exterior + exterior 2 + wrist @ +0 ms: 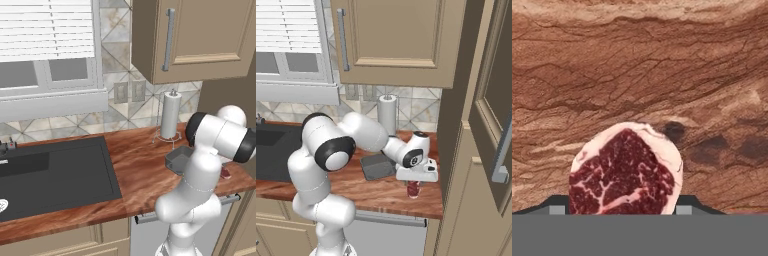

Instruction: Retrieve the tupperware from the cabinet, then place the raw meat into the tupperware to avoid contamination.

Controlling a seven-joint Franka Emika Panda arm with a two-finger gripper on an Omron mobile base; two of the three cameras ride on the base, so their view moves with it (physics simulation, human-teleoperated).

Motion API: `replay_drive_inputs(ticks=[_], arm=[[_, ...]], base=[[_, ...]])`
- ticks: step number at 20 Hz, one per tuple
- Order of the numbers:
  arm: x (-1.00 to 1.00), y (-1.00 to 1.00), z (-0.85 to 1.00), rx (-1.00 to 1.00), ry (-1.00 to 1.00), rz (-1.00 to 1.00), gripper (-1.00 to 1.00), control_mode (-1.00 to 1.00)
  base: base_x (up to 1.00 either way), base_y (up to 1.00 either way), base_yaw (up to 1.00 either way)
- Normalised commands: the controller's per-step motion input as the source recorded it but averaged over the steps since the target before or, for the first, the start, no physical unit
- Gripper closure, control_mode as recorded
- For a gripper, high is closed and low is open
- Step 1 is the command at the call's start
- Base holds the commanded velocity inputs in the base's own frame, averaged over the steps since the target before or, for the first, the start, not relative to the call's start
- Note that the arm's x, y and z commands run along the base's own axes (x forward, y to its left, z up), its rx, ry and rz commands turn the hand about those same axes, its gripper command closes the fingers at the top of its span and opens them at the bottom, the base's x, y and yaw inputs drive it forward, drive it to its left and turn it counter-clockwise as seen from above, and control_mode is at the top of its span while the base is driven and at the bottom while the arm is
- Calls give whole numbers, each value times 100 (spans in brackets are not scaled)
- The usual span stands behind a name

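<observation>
On the wooden counter point(356, 187), near its right end, the raw meat point(413, 189) sits under the robot's hand. From where I stand the white arm point(363, 132) rises from the base, bends at a thick dark-ringed elbow, then reaches forward and to the right, with its wrist turned so the hand points straight down at the countertop. The gripper point(413, 188) is right at the meat; in the hand view the marbled red piece with its pale rim point(626, 172) lies between the two dark finger tips point(556, 206), one at each side. The jaws stand fairly wide apart around it, but whether they press on the meat or merely flank it, I cannot tell.

Just to the left of the hand, the tupperware point(377, 166) rests on the counter, a dark grey low-walled container, close to the meat but apart from it. Behind it a paper towel roll point(387, 114) stands upright against the tiled wall. Further left the dark sink point(55, 172) is set into the counter. At the right, the tall cabinet point(491, 150) has a door swung open.
</observation>
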Motion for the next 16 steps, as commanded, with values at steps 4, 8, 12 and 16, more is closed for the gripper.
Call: replay_drive_inputs(ticks=[4, 8, 12, 16], arm=[[-13, 0, 20, 0, 6, -2, 100, -100], [-17, 1, 40, 0, 5, -3, 100, -100], [-18, 1, 51, 0, 3, -2, 100, -100], [-20, 7, 47, 0, 0, -2, 100, -100]], base=[[0, 0, 0], [0, 0, 0], [0, 0, 0], [0, 0, 0]])
